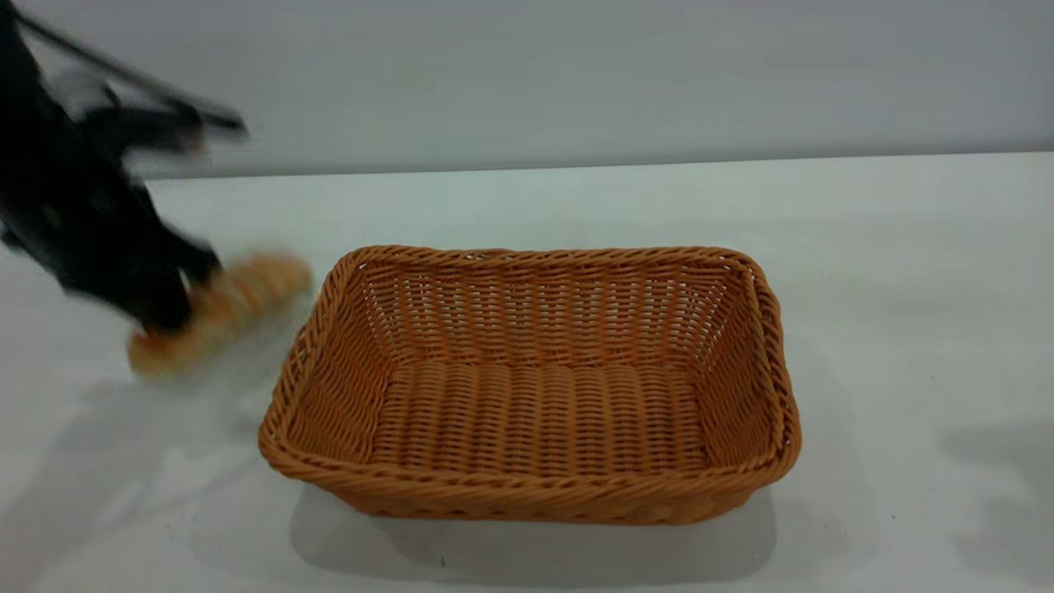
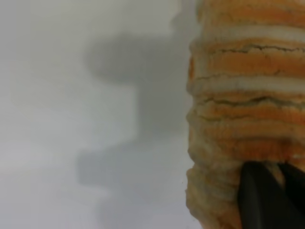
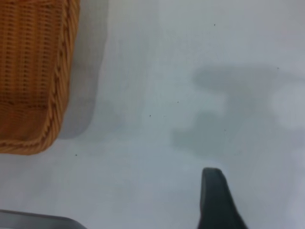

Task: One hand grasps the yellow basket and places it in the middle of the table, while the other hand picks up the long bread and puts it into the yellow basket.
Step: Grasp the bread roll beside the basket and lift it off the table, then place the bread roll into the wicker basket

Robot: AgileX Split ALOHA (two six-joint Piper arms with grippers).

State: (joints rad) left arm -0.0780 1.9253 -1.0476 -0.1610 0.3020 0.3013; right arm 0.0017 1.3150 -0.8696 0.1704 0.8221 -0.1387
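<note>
The yellow basket stands upright and empty in the middle of the white table. My left gripper is at the basket's left, shut on the long bread, which hangs tilted just above the table, close to the basket's left rim. In the left wrist view the bread fills the side, with a dark finger pressed on its end. My right gripper is outside the exterior view; its wrist view shows it open and empty above bare table, with one corner of the basket beside it.
A grey wall runs behind the table's far edge. Bare tabletop lies to the right of the basket and in front of it. Arm shadows fall on the table at both sides.
</note>
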